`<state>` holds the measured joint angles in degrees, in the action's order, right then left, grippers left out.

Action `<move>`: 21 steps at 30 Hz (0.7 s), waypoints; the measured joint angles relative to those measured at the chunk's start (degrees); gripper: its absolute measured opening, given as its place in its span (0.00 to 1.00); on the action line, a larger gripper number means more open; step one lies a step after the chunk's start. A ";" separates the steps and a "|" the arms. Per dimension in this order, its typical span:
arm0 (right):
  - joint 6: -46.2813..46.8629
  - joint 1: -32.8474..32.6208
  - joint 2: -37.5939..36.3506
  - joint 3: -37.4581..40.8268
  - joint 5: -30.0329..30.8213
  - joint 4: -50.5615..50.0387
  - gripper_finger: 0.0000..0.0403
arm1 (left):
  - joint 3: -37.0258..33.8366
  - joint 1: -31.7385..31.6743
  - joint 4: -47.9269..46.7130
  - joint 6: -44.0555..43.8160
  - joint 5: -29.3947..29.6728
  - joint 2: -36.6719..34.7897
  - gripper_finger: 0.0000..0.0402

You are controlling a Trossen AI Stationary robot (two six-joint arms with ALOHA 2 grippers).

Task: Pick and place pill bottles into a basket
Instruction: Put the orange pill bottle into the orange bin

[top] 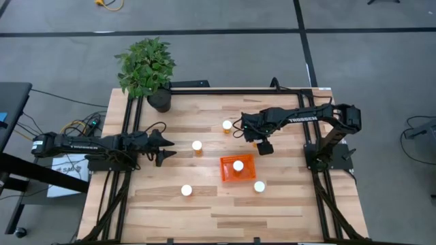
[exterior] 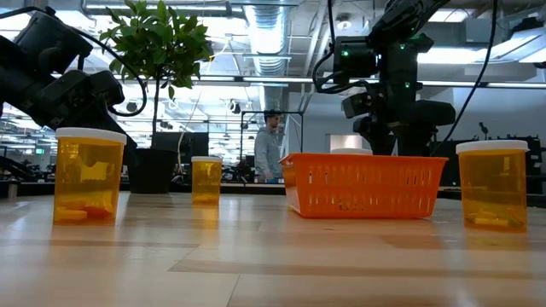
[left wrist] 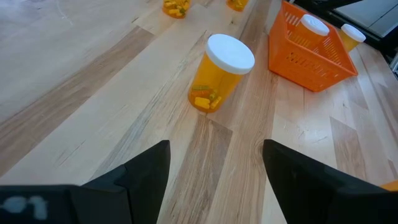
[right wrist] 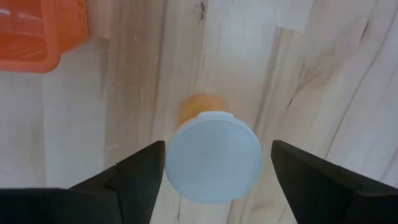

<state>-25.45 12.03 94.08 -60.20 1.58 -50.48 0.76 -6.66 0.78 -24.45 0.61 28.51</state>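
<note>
An orange basket point(top: 226, 174) sits right of the table's middle with one white-capped pill bottle point(top: 238, 165) inside. Four more pill bottles stand loose on the wood point(top: 227, 125) point(top: 197, 145) point(top: 186, 190) point(top: 259, 186). My right gripper point(top: 264, 146) hangs just behind the basket, open, its fingers point(right wrist: 134, 180) on either side of another bottle's white cap point(right wrist: 213, 155); that bottle stands on the table. My left gripper point(top: 167, 148) is low at the left, open and empty, pointing at the nearest bottle point(left wrist: 221, 71) a short way ahead.
A potted plant point(top: 146, 68) in a black pot point(top: 159, 102) stands at the table's back left corner. Black frame rails run along both sides point(top: 119, 184) point(top: 320, 184). A person point(exterior: 271, 147) stands far off in the room behind.
</note>
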 joint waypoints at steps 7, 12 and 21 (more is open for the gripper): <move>0.00 0.00 0.00 0.00 -0.13 0.00 0.69 | 0.00 -0.02 0.00 0.00 0.00 -0.01 0.61; -0.25 0.00 0.00 0.00 -0.32 0.00 0.61 | 0.00 -0.01 0.00 0.00 -0.01 -0.02 0.61; -0.38 0.00 0.00 0.00 -0.28 0.02 0.51 | 0.01 -0.01 0.00 0.00 0.01 0.01 0.61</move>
<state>-25.83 12.03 94.08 -60.20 1.30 -50.46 0.77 -6.67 0.78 -24.45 0.61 28.51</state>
